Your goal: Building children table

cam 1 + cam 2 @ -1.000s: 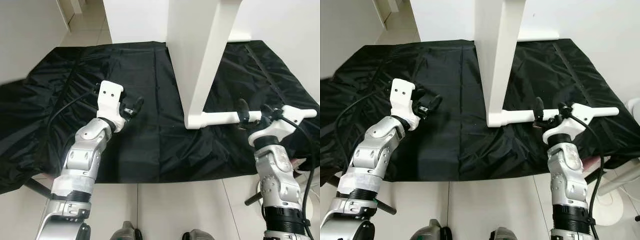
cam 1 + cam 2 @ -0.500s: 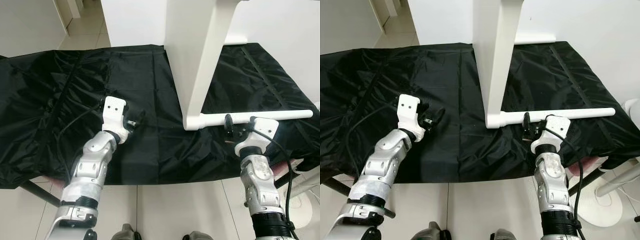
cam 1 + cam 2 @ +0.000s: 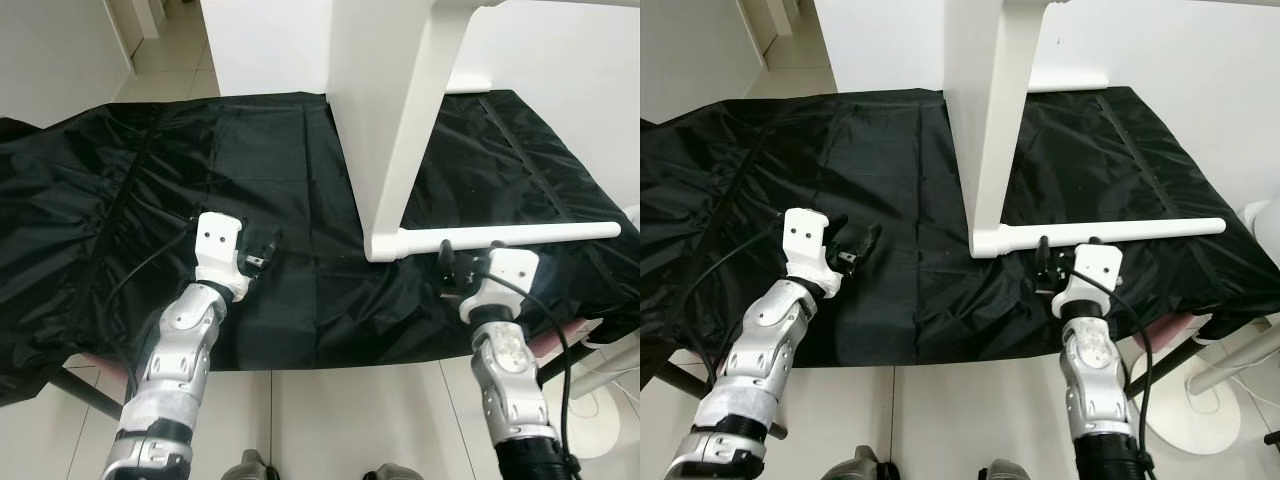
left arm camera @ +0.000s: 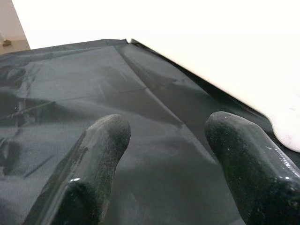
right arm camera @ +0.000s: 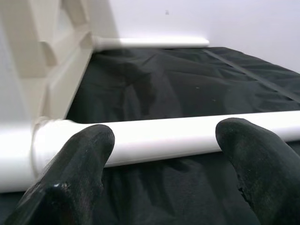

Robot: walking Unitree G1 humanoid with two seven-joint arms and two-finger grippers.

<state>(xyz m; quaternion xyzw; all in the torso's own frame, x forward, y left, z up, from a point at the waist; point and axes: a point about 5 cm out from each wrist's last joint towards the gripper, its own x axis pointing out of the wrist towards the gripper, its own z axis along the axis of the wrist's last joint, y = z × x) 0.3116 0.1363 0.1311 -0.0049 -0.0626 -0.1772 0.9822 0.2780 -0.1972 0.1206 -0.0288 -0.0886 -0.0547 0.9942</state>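
A table panel (image 3: 395, 110) stands on edge on the sheet (image 3: 200, 150), centre right. A leg (image 3: 510, 235) extends rightward from its base. The right gripper (image 3: 1065, 258) sits just before the leg; the left gripper (image 3: 853, 245) hangs over the sheet, left of the panel.

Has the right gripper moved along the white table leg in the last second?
Yes. The right gripper, open, has slid along the white table leg toward the tabletop panel it joins, and pulled back off the leg.
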